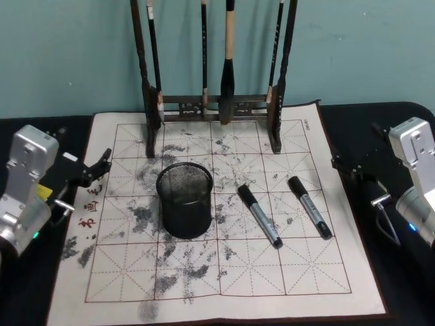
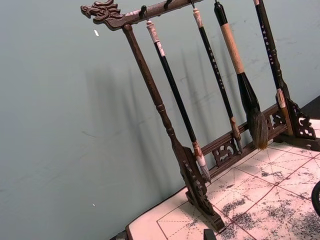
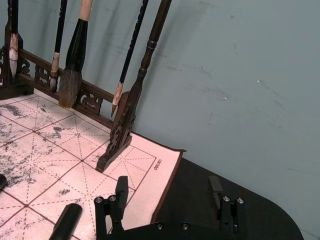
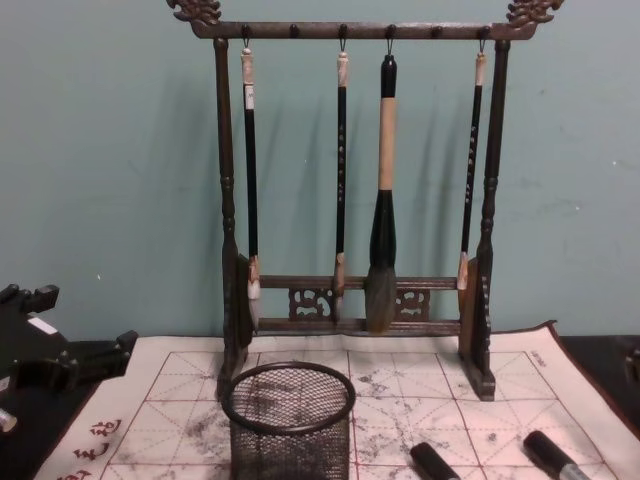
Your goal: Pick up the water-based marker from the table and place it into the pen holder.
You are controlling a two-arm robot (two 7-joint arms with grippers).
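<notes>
A whitish felt mat (image 1: pixel 299 272) with red grid lines covers the dark table (image 1: pixel 380 129). Two black-capped grey markers lie flat on it: the inner marker (image 1: pixel 259 216) near the round black mesh pen holder (image 1: pixel 185 200), the outer marker (image 1: pixel 310 207) to its right. We cannot tell which is water-based. We judge either light, stiff and apt to roll, so pinch mid-barrel. Our right gripper (image 3: pixel 167 192) and parked left gripper (image 4: pixel 90 320) both stand spread open beside the mat.

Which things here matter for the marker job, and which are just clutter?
Job: left marker, right marker, pen holder, table; left gripper and right gripper sit at the mat's sides, both open.
Just lying about: brush rack, its four hanging brushes.
</notes>
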